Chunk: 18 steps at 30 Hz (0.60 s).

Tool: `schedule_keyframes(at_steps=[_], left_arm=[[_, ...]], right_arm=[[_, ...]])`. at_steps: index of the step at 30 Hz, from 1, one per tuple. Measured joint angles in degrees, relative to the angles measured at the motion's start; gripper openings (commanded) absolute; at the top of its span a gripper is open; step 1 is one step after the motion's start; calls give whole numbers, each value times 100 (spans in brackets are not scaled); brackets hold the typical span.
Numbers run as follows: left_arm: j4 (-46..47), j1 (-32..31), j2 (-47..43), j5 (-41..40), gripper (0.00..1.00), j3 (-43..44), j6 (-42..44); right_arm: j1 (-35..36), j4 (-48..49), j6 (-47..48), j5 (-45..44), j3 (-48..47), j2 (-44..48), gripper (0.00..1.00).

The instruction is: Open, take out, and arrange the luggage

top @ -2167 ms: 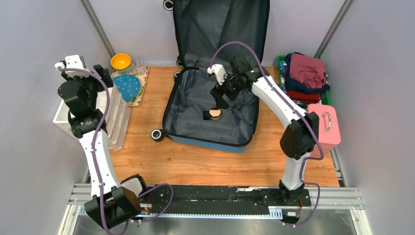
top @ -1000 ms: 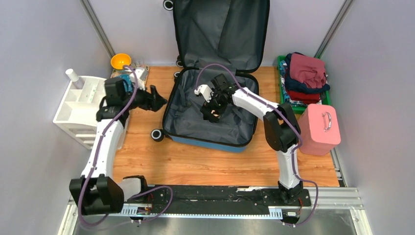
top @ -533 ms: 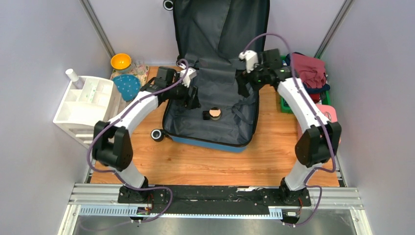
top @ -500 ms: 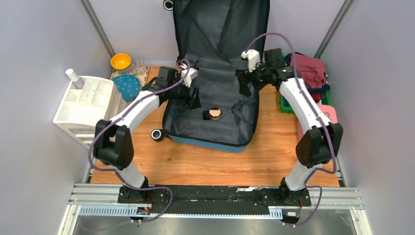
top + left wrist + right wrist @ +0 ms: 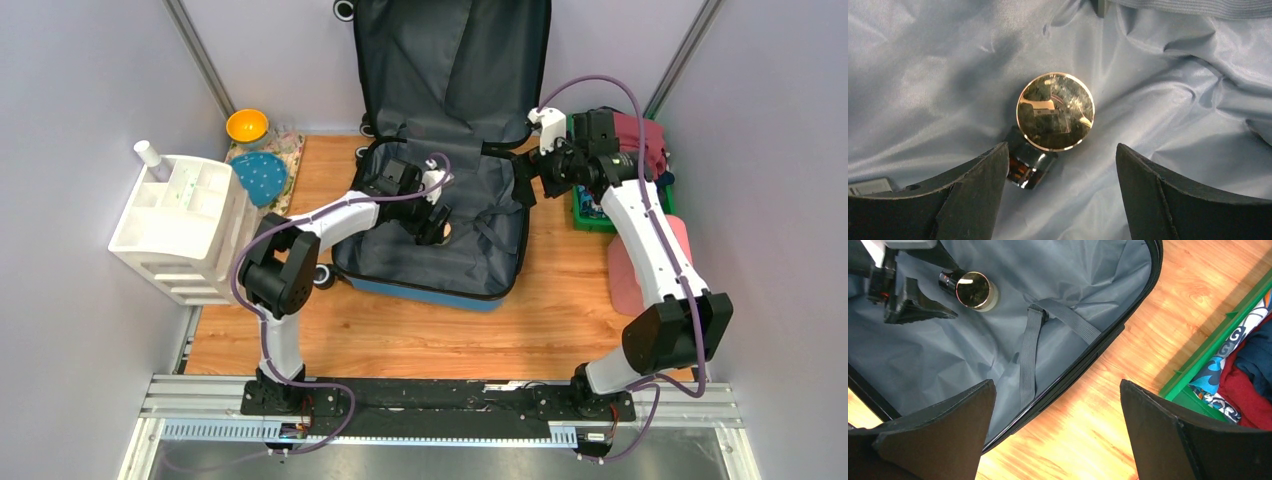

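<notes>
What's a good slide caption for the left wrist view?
Open left gripper poised above a gold-capped container resting on the grey lining of the luggage.

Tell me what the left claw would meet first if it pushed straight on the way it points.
Likely the round mirrored gold cap of the pale jar, centred between the left claw's open fingers, with grey fabric lining beneath; depth is unclear.

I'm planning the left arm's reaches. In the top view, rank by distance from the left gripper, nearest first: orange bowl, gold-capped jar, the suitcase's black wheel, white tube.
From the left gripper:
1. The gold-capped jar, at its open fingers, in the luggage.
2. The black wheel, luggage's near-left corner.
3. The orange bowl, far-left table corner.
4. The white tube, in the organiser, far left.
</notes>
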<state>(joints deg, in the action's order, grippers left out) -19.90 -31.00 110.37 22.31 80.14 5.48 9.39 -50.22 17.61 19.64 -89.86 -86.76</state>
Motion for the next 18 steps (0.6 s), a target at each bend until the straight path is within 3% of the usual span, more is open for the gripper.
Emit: schedule_keyframes(at_steps=[18], left_arm=[[439, -367, 673, -415, 78, 385, 302]], right_arm=[[-4, 4, -260, 72, 59, 7, 99]])
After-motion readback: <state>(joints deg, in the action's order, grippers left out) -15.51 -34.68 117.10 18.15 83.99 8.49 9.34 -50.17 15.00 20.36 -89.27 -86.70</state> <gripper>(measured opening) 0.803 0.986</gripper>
